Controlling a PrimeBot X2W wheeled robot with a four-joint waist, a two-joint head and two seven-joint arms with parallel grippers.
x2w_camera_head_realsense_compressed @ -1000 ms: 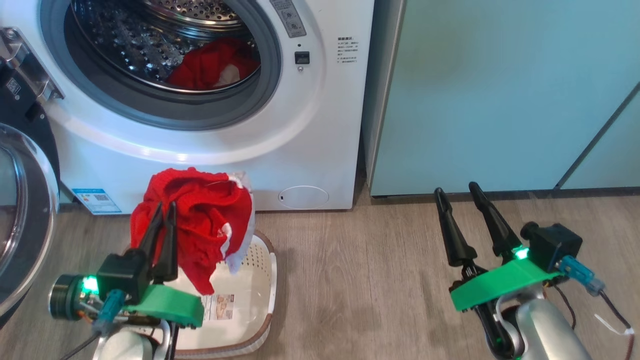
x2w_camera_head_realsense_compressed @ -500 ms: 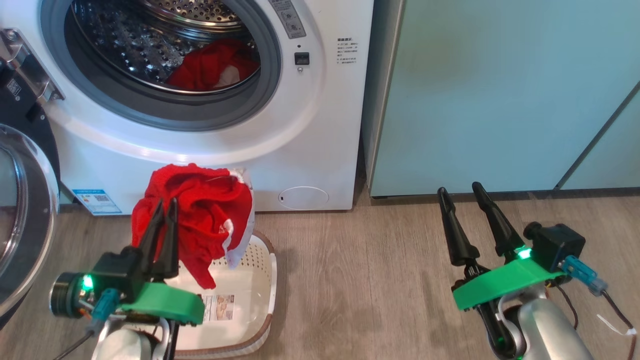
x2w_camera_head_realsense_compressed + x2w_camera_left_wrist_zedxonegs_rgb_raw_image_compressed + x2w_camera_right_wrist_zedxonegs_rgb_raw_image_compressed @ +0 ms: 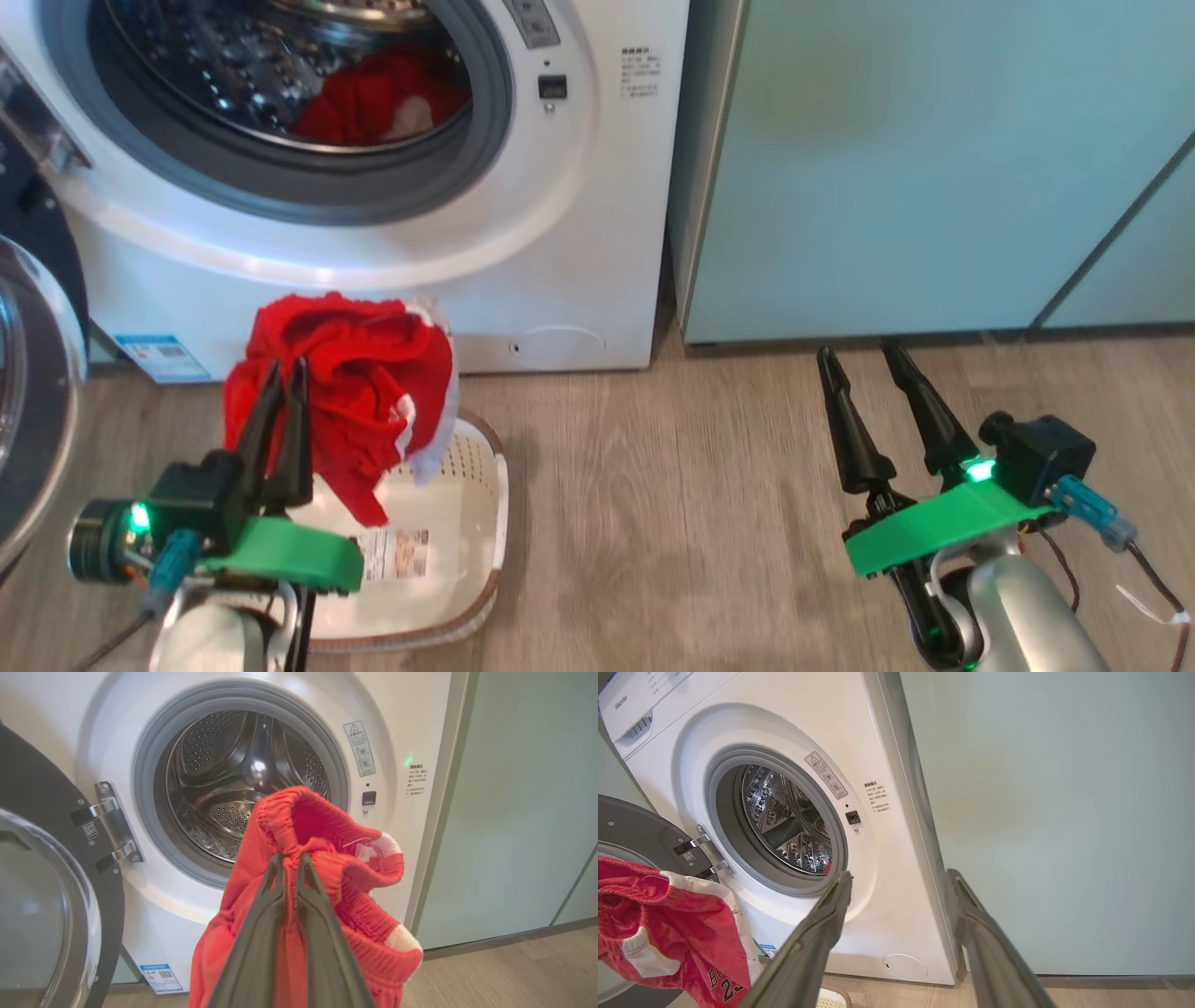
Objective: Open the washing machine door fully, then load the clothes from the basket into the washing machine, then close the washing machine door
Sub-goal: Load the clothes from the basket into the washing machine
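You have one bright red knit garment point(image 3: 364, 373) pinched in your left gripper point(image 3: 288, 369), lifted over the cream-white perforated plastic basket point(image 3: 462, 467) at 7 o'clock in the head view.

Count two red garments. The held one hangs bunched around the narrowly closed fingers, with white trim at its edges and dark lettering that shows in the right wrist view. The second red garment point(image 3: 373, 98) lies low in the steel drum point(image 3: 215, 65) at 11 o'clock. There is one big white front-loading washing machine point(image 3: 579, 233), and its round black-rimmed porthole door point(image 3: 47, 243) is swung open at 9 o'clock. The one basket stands on the wooden floor point(image 3: 700, 513). Your right gripper point(image 3: 857, 353) sits at 4 o'clock, fingers spread wide and holding nothing, in front of one pale teal cabinet point(image 3: 934, 168).
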